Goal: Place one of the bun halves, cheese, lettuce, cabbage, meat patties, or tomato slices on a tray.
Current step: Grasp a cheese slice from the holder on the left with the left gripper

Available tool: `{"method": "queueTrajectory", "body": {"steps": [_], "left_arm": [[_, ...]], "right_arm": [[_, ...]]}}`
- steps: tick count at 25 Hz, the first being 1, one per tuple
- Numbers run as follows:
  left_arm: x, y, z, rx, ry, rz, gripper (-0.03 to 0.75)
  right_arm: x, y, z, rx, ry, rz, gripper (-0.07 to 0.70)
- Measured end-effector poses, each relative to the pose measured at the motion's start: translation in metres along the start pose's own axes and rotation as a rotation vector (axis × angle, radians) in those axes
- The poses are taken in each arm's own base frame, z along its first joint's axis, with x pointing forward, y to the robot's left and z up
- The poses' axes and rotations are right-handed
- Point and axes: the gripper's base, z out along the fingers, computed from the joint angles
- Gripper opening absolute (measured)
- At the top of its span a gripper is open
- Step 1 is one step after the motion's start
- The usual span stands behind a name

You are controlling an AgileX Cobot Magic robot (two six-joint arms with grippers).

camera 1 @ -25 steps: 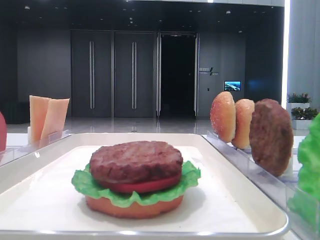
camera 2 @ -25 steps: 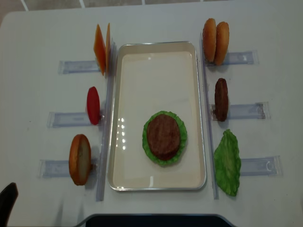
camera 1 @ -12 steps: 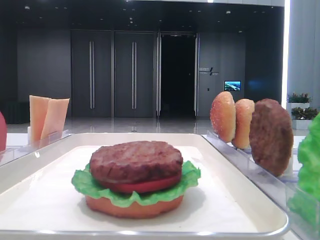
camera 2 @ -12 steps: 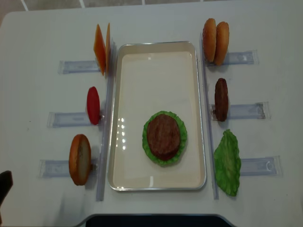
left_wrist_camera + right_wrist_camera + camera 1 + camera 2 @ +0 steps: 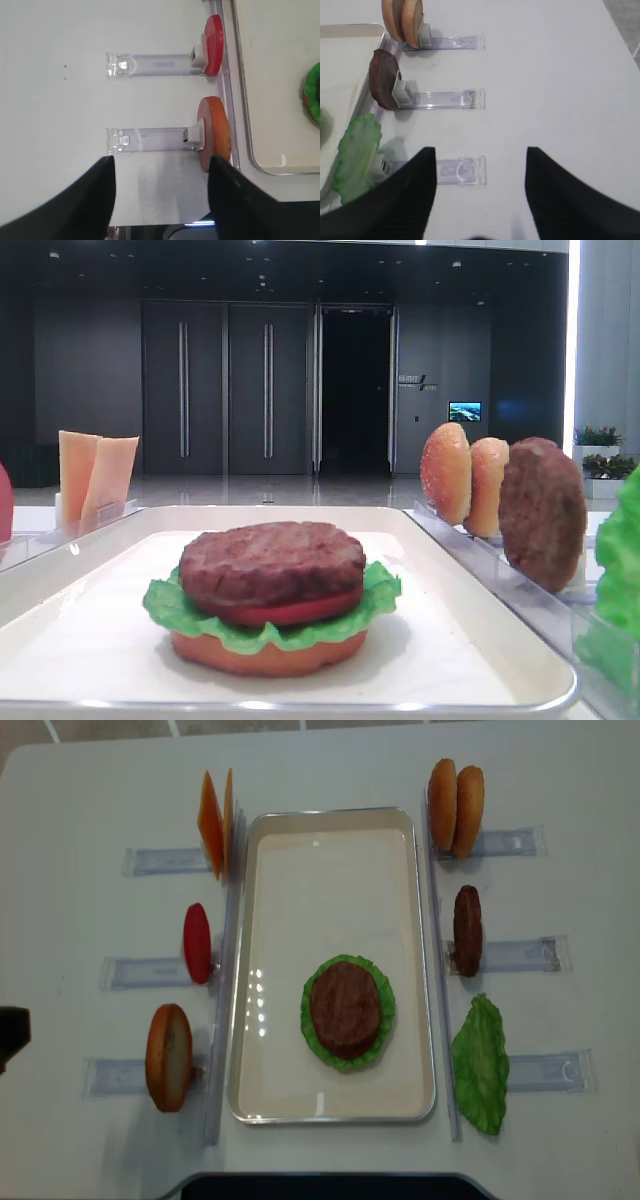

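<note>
The white tray (image 5: 330,870) holds a stack: a meat patty (image 5: 345,1008) on a tomato slice (image 5: 285,612), lettuce (image 5: 315,1030) and a flat bun half (image 5: 265,655). Left of the tray stand cheese slices (image 5: 212,820), a tomato slice (image 5: 197,942) and a bun half (image 5: 168,1057). Right of it stand two bun halves (image 5: 455,807), a patty (image 5: 467,930) and lettuce (image 5: 481,1063). Cabbage is out of view. My left gripper (image 5: 161,159) is open and empty, near the left bun half (image 5: 215,132). My right gripper (image 5: 480,149) is open and empty over bare table beside the lettuce (image 5: 357,150).
Clear plastic racks (image 5: 520,955) hold the upright pieces on both sides. Long clear rails (image 5: 225,1020) run along the tray's sides. A dark part of the left arm (image 5: 12,1032) shows at the overhead view's left edge. The table's front edge (image 5: 330,1182) lies close in front of the tray.
The dark part of the left arm has moved from the overhead view's bottom-left corner up along the left edge. The food and the tray have not moved.
</note>
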Motion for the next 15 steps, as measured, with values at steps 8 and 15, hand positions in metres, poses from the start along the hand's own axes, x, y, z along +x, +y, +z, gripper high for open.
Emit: {"method": "queueTrajectory", "body": {"steps": [8,15], "left_arm": [[-0.044,-0.001,0.022,-0.029,0.116,-0.012,0.444],[-0.09,-0.004,0.047,-0.035,0.199,-0.011,0.444]], "right_arm": [[0.0,0.0,0.0,0.0,0.0,0.0,0.408],[0.0,0.0,0.0,0.0,0.0,0.0,0.408]]}}
